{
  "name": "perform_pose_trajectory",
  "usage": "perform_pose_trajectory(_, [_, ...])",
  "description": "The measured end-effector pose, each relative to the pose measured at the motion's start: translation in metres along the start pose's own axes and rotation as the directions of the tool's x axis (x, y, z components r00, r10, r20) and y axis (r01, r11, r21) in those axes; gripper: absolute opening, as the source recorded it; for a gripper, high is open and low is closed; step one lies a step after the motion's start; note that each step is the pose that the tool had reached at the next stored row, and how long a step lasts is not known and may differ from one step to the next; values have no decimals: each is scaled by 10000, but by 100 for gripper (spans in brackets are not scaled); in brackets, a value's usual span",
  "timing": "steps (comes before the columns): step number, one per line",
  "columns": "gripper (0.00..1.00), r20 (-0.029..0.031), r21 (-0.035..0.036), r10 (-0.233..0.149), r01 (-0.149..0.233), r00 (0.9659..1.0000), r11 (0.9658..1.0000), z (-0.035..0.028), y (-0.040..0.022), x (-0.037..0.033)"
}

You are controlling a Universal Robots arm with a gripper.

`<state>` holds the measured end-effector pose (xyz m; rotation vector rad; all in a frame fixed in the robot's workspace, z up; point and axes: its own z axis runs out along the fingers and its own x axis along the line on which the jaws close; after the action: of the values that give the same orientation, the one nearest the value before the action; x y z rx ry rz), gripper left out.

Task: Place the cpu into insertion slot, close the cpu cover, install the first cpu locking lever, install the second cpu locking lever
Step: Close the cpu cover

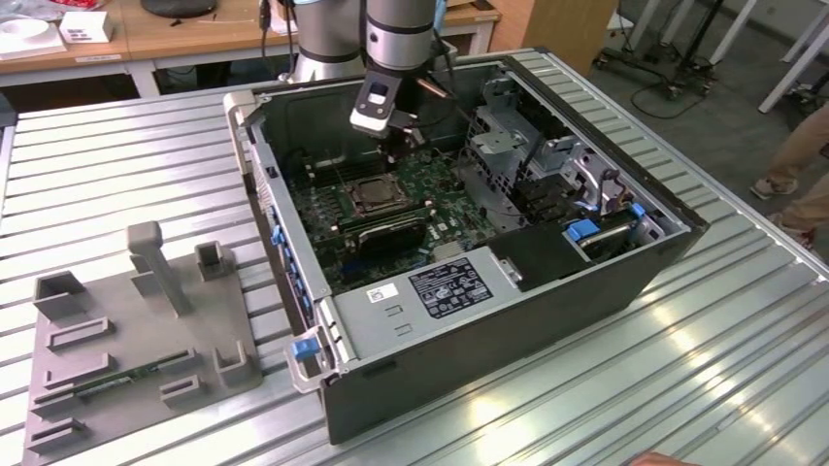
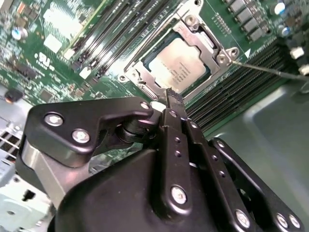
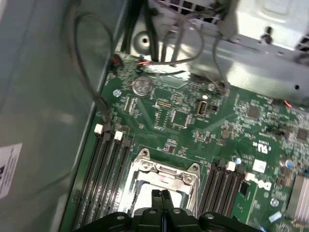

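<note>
The cpu (image 2: 177,65), a pale silver-tan square, lies in the socket on the green motherboard, and it also shows in the exterior view (image 1: 377,194). The cpu cover (image 2: 214,47), a silvery frame, lies down flat around it, and its hinge end faces the first wrist view (image 3: 166,170). A thin metal lever rod (image 2: 268,69) runs out from one socket corner over the memory slots. My gripper (image 2: 170,96) is shut with nothing between its fingers and hovers just above the socket's edge (image 3: 161,195). In the exterior view the gripper (image 1: 398,139) hangs inside the case above the socket.
The open computer case (image 1: 518,291) lies on a ribbed metal table. Black memory slots (image 3: 108,169) flank the socket on both sides. Cables (image 3: 91,87) and a drive cage (image 1: 518,146) crowd the case's right side. A grey fixture (image 1: 143,320) sits at the exterior view's left.
</note>
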<state>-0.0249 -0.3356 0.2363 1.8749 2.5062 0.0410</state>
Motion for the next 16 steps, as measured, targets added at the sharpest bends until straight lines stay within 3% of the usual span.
perform_pose_trajectory(4, [10, -21, 3, -736, 736, 9973, 9973, 4, 0, 0])
perform_pose_trajectory(8, [10, -42, 5, -1450, 1450, 9894, 9894, 10, 0, 0])
perform_pose_trajectory(12, [10, -63, 7, -2172, 2172, 9761, 9761, 16, 0, 0])
perform_pose_trajectory(16, [10, -83, 7, -2868, 2868, 9579, 9580, 22, 0, 0])
